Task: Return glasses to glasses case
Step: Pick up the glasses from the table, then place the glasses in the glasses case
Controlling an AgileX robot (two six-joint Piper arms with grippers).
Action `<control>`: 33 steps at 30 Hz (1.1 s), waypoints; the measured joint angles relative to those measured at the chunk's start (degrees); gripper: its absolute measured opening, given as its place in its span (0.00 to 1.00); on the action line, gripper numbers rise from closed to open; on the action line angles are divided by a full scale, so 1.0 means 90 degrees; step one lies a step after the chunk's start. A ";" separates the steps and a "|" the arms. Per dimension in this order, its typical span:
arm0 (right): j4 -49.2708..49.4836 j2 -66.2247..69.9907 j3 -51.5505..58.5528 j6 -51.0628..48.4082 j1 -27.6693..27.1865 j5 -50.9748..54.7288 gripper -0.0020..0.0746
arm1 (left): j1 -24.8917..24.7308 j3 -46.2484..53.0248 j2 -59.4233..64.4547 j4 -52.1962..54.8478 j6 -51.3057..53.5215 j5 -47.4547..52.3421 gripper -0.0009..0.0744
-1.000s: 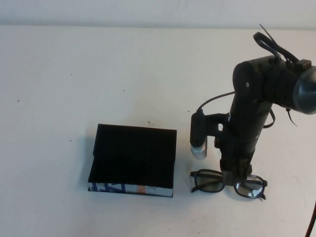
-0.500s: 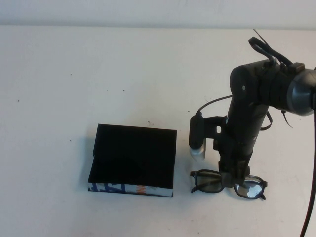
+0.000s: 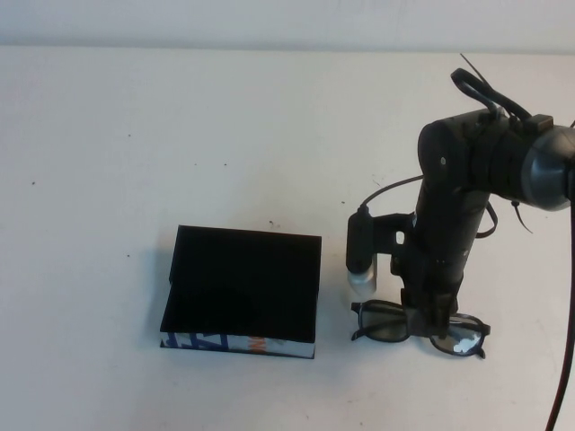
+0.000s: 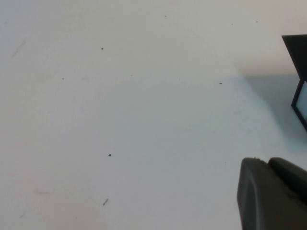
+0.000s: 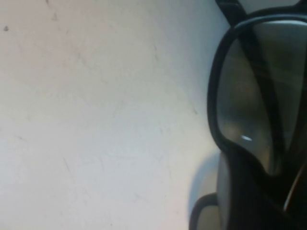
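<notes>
The glasses (image 3: 382,323), dark-framed with clear lenses, are at the front right of the white table (image 3: 180,135), just right of the glasses case. My right gripper (image 3: 428,316) points down and is closing on their bridge. The right wrist view shows one lens and the dark frame (image 5: 216,105) close up beside a finger (image 5: 240,201). The glasses case (image 3: 243,287) is a black box with blue, white and orange print on its front side. I cannot tell how its lid stands. My left gripper (image 4: 268,163) shows only in its wrist view, shut and empty over bare table, with a corner of the case (image 4: 300,57) nearby.
The right arm's wrist camera (image 3: 361,251) and its cable hang between the case and the gripper. The table's far edge meets a pale wall at the back. Bare white tabletop lies left of and behind the case.
My right gripper has closed in on the bridge. The glasses have shifted slightly right and tilted, their left lens sitting a little higher than before. The case has not moved.
</notes>
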 joint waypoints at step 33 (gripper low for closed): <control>-0.0049 0.0731 -0.2998 0.2054 0.2330 0.0396 0.06 | 0.0000 0.0000 0.0000 0.0000 0.0000 0.0000 0.01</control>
